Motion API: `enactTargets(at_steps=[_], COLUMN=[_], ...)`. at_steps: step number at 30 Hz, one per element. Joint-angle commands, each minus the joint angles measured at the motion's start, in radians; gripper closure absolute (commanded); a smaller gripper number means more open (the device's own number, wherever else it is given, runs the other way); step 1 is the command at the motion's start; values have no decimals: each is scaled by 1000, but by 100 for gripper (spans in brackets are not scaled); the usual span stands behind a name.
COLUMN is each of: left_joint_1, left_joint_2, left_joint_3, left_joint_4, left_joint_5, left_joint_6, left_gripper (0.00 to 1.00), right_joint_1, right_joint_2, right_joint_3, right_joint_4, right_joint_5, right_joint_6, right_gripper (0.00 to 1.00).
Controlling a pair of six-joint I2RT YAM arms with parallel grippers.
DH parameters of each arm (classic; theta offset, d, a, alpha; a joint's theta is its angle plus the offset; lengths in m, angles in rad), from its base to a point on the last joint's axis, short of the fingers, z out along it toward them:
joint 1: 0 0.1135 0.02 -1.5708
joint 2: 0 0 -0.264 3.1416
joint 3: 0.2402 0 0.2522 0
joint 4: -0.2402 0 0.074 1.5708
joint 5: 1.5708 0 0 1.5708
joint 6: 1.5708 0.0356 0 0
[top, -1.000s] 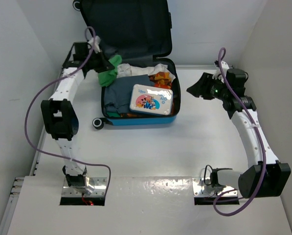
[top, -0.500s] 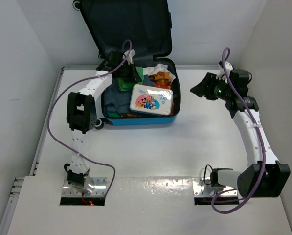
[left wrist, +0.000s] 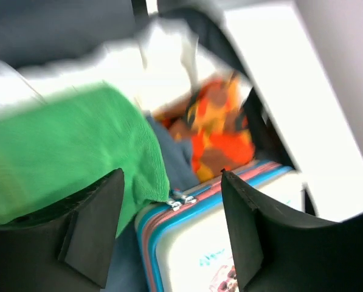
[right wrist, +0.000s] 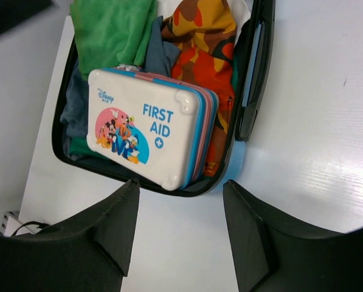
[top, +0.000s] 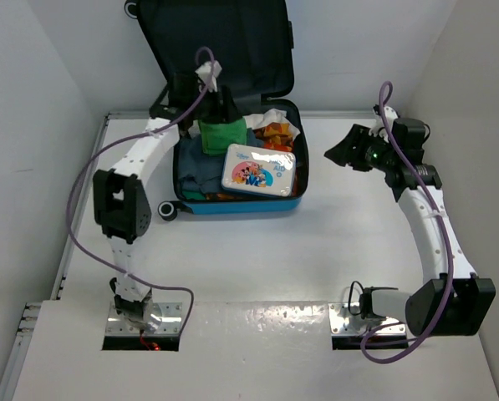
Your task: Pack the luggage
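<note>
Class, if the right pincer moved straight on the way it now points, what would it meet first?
Probably the first-aid box lying on the clothes in the open luggage, though depth is hard to judge.

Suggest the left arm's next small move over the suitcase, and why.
Probably lift the left gripper straight up, clear of the luggage. Its jaws stand open above the green cloth, which lies on the clothes inside, beside the first-aid box. A straight rise looks least likely to snag the cloth.

The luggage (top: 224,42) lid is cropped; green cloth (left wrist: 65,146) blurred.
</note>
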Motion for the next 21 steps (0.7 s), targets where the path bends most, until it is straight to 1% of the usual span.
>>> enactTargets(at_steps=[1, 2, 3, 4, 5, 7, 8, 10, 14, 15, 17, 19, 20, 21], left_joint_1=[50, 83, 106, 129, 177, 224, 272, 303, 303, 303, 312, 312, 321, 321], left_joint_2=[-186, -187, -187, -187, -177, -177, -177, -150, -30, 22, 74, 129, 180, 201], left_joint_3=[36, 58, 70, 70, 70, 3, -67, -100, 7, 59, 110, 197, 219, 257], left_joint_4=[82, 82, 82, 93, 126, 233, 352, 448, 495, 519, 550, 588, 610, 648], left_joint_5=[-122, -170, -187, -201, -212, -212, -212, -221, -241, -230, -230, -230, -230, -230], left_joint_6=[45, 32, 12, -10, -46, -94, -155, -172, -81, -59, -59, -59, -59, -74], left_gripper=[33, 35, 36, 43, 46, 54, 58, 59, 59, 59, 59, 59, 59, 59], right_joint_1=[0, 0, 0, -1, 0, 0, 0, 2, -3, -4, -7, -12, -13, -15], right_joint_2=[14, 15, 17, 20, 20, 24, 24, 21, 18, 27, 34, 35, 35, 37], right_joint_3=[46, 49, 52, 55, 50, 49, 49, 49, 46, 43, 30, 24, 20, 18], right_joint_4=[19, 19, 19, 19, 20, 19, 19, 12, 3, 3, 0, 0, -1, -4], right_joint_5=[-9, -9, -9, -7, -9, -9, -7, -7, 3, 3, 3, 2, 3, 3], right_joint_6=[-2, -8, -8, -6, -5, -5, -2, -12, -35, -38, -38, -44, -44, -51], right_gripper=[43, 43, 43, 43, 42, 42, 42, 42, 42, 42, 42, 42, 41, 41])
